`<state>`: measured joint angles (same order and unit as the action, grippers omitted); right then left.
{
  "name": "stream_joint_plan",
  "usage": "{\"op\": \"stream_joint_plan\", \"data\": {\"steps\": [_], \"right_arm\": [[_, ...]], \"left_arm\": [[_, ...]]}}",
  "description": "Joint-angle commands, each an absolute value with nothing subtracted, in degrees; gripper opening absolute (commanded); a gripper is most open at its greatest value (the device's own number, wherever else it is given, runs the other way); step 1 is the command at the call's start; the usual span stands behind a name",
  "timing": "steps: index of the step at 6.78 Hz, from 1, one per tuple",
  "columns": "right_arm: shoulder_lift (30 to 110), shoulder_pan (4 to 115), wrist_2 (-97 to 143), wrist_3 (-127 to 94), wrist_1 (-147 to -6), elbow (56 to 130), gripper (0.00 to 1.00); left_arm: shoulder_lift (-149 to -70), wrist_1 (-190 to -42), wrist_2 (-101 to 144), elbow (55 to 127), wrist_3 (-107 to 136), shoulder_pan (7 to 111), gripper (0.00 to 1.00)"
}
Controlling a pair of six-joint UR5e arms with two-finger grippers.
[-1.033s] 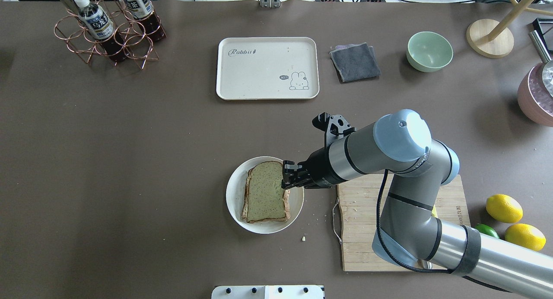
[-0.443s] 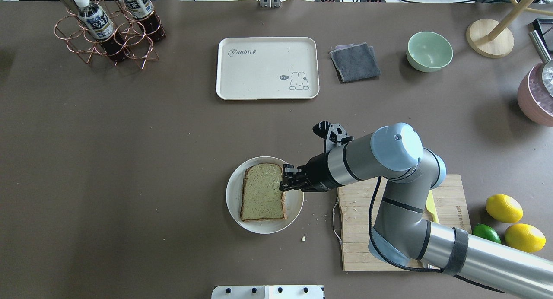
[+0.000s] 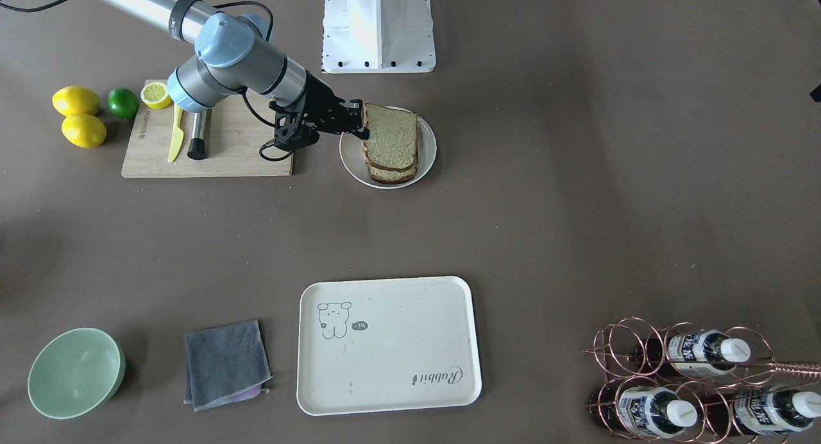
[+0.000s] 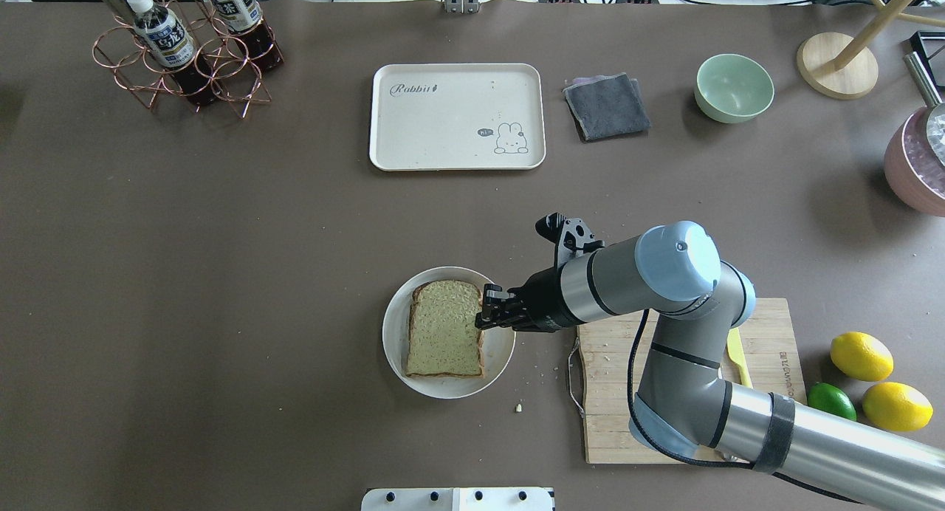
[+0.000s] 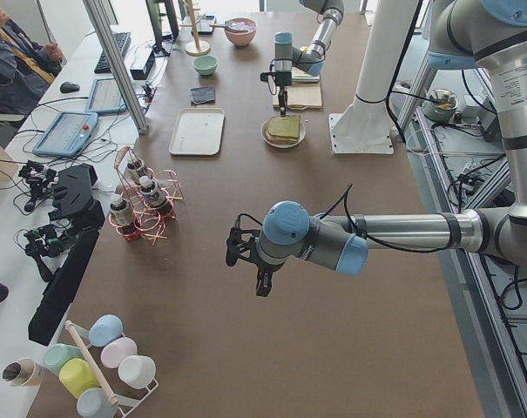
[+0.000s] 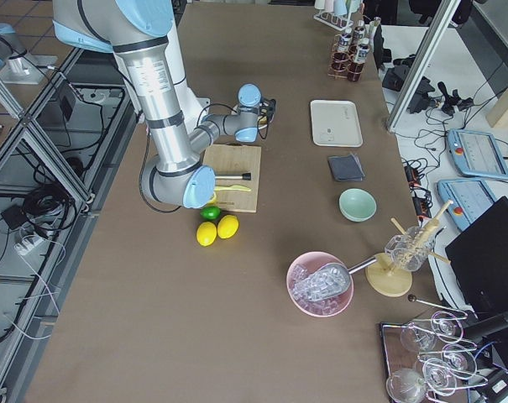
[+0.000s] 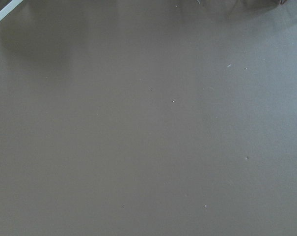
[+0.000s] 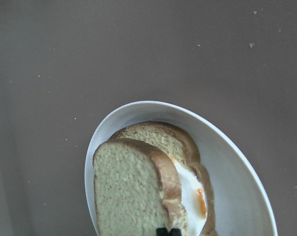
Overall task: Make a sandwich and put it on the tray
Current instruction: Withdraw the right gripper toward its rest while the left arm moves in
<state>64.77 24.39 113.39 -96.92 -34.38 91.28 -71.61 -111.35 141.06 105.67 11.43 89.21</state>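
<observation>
Greenish-tan bread with dark crust makes up the sandwich [image 3: 389,154]. In the front view it sits on a plate [image 3: 428,154] close to the robot's base, well apart from the tray [image 3: 385,360], and is not yet on it. The right tool [image 3: 360,120] meets the top slice [image 3: 392,131] at the crust edge on the cutting-board [image 3: 224,155] side. That edge is raised, so the slice leans rather than lies flat.

I judge the stack light, soft and easily crushed, its layers loose on one another. A pinch on one slice would lift only that slice. Better to take both crusts together at one side, where bread is stiffest, squeeze gently and carry it level.

From overhead the top slice covers nearly everything beneath, hiding both lean and filling. This view does show the arm reaching in across the board.

The right wrist view adds what those two lack: a white-and-orange egg [image 8: 191,186] between the slices, likely slippery, and the top slice set off to one side of the lower one. Two black fingertips [image 8: 162,231] sit almost together at the crust, so I read the tool as pinched closed on the top slice.

The left side view alone shows the left tool [image 5: 261,280], hanging over bare table [image 5: 202,348] far from the plate. Whether it is open I cannot tell. The left wrist view gives only table.
</observation>
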Motion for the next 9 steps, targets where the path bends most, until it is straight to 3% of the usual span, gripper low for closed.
{"op": "stream_joint_plan", "data": {"steps": [1,3,5,7,9], "right_arm": [[64.6,23.7,112.1,-96.9,-33.7,90.6,0.0],[64.6,23.7,112.2,-96.5,-33.6,90.4,0.03],[64.7,23.7,112.3,-96.5,-33.7,90.3,0.99],[65.2,24.6,112.9,-96.6,-34.2,91.0,1.0],[68.7,31.7,121.4,-96.6,-34.3,92.9,1.0]], "left_arm": [[-71.6,-111.3,141.1,105.7,11.4,89.2,0.97],[-71.5,-111.4,141.1,105.7,11.4,89.2,0.97],[-71.6,-111.4,141.1,105.6,11.3,88.9,0.97],[-72.8,-111.3,141.2,105.9,14.2,88.4,0.97],[-78.4,-115.5,140.6,106.3,29.1,77.6,0.97]]}}
